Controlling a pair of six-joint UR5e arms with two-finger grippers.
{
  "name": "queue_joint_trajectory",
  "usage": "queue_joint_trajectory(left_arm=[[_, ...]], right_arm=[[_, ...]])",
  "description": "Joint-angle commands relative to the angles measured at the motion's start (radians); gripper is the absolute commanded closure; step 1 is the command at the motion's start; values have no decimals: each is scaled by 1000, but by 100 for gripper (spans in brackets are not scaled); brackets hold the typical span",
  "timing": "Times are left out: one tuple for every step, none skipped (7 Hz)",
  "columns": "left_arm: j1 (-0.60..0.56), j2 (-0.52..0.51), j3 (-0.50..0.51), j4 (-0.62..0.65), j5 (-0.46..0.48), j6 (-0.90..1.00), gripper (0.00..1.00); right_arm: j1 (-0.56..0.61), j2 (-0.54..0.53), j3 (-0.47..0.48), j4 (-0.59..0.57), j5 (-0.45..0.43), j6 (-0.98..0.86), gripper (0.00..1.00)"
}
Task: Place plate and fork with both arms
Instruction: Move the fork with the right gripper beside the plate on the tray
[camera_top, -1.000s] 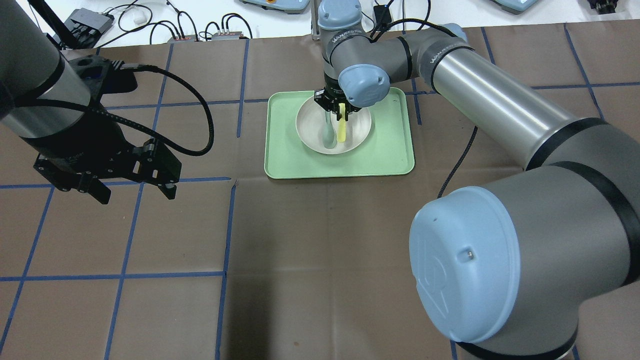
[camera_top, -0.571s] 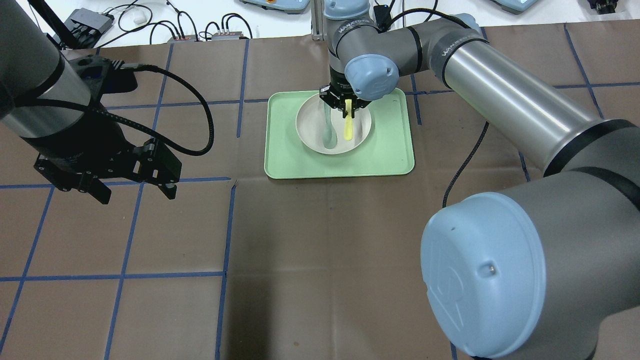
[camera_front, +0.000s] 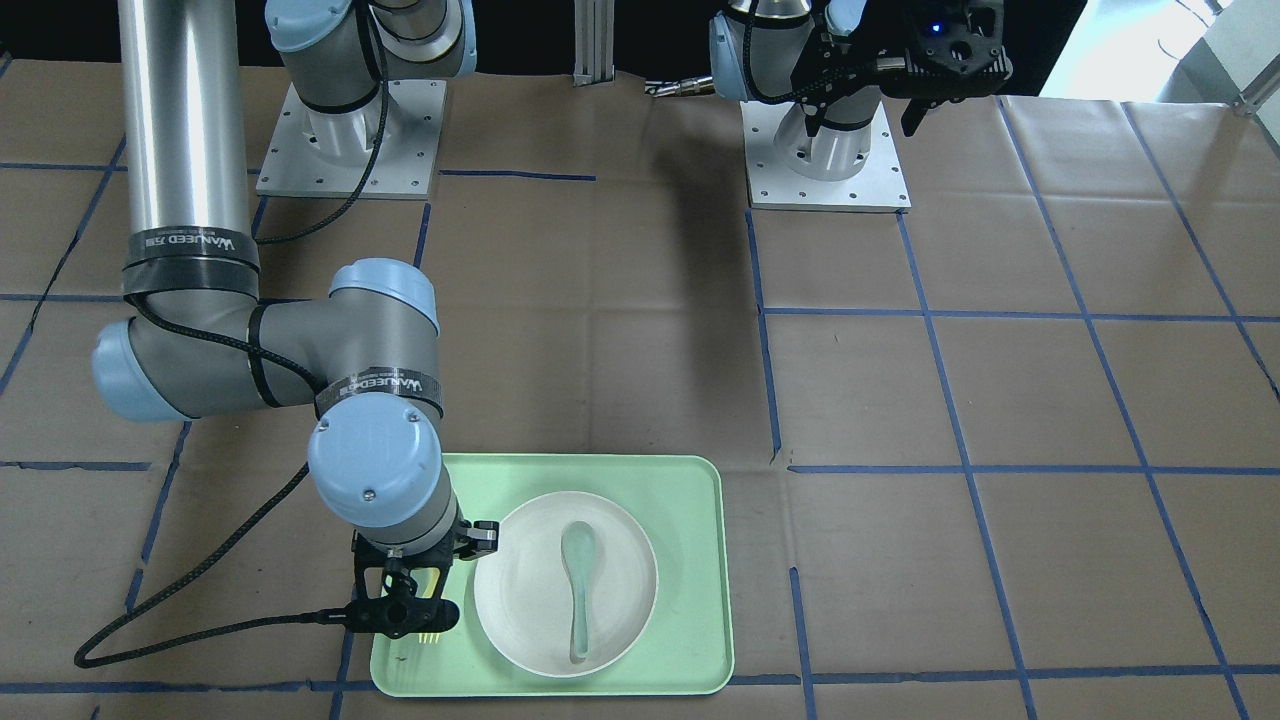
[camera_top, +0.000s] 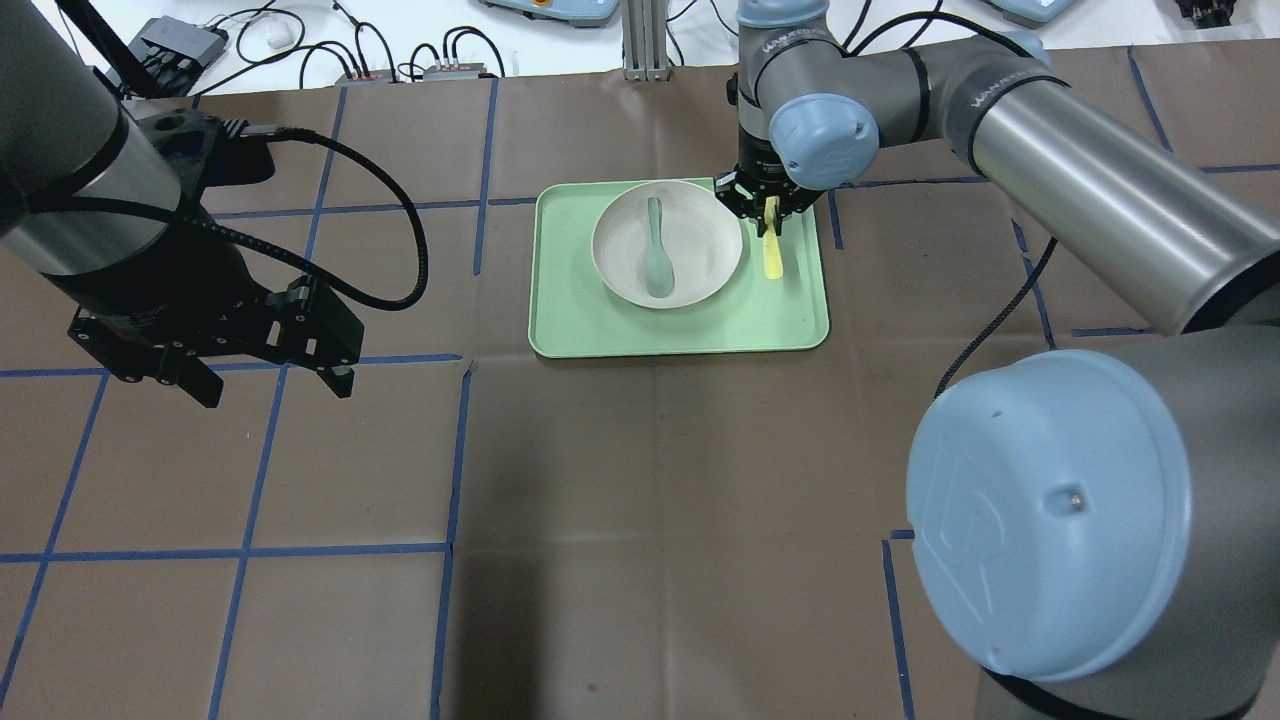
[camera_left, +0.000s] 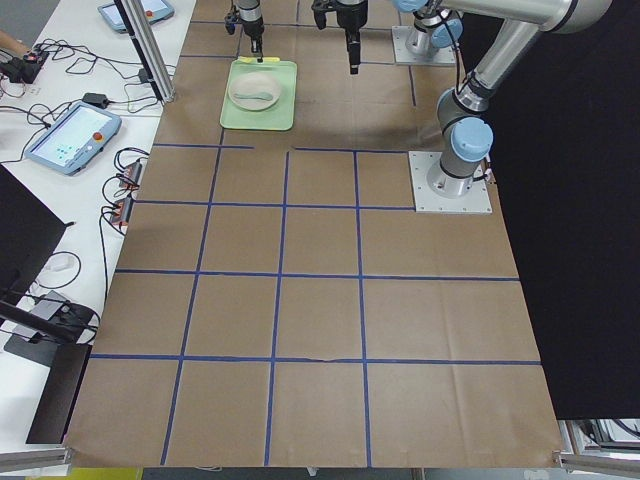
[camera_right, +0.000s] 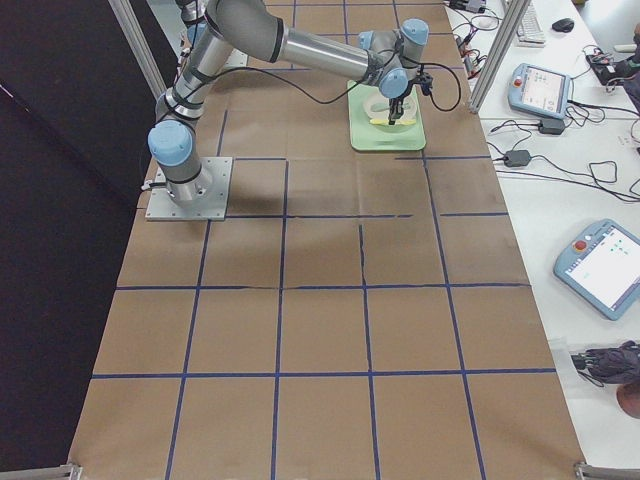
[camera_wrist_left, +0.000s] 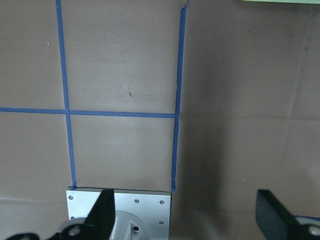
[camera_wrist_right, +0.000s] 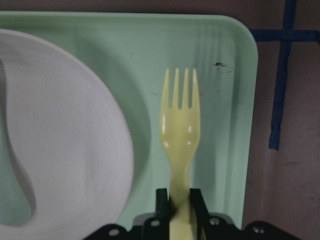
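1. Since 0.6 s ago, your right pincer (camera_top: 765, 210) has carried the fork (camera_top: 771, 258) off the plate (camera_top: 705, 235). It is now at the plate's 3 o'clock in the overhead view, over a bare strip of tray (camera_top: 680, 330). The spoon (camera_top: 655, 262) lies in the plate as before, and the left pincer (camera_top: 272, 385) has not shifted over the bench (camera_top: 640, 500).
2. Watch the drop. The strip between the plate's rim and the tray's raised edge is narrow. You cannot tell from these views whether the fork already touches the tray. Released from any height, it could bounce and end up propped on the rim or the edge.
3. Watch the plate too. The right pincer works just beside the rim, so drifting toward 9 o'clock while descending or spreading its 2 fingers could nudge the plate and spoon.
4. In the right wrist view the fork runs straight out from the right pincer toward 12 o'clock. The handle end is clamped between the nearly closed fingers and the 4 tines point away, with the plate at 9 o'clock. Seen from overhead, the fork trails toward 6 o'clock from the pincer.
5. Your left pincer is spread wide and holds nothing. It is well apart from the tray, at about 8 o'clock from it in the overhead view.
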Motion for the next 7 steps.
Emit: queue_joint_trajectory(left_arm=[[0,0,0,0,-1,0,0],[0,0,0,0,-3,0,0],[0,0,-1,0,-3,0,0],[0,0,-1,0,-3,0,0],[0,0,-1,0,-3,0,0],[0,0,-1,0,-3,0,0],[0,0,-1,0,-3,0,0]], right_arm=[[-37,-7,78,-31,11,-21,100],[-34,4,82,-75,9,-20,100],[-31,21,80,-110,9,-15,100],[-26,39,80,-138,9,-18,100],[-20,41,80,-150,9,-12,100],[-20,42,80,-151,9,-12,100],[-22,41,80,-151,6,-12,75]])
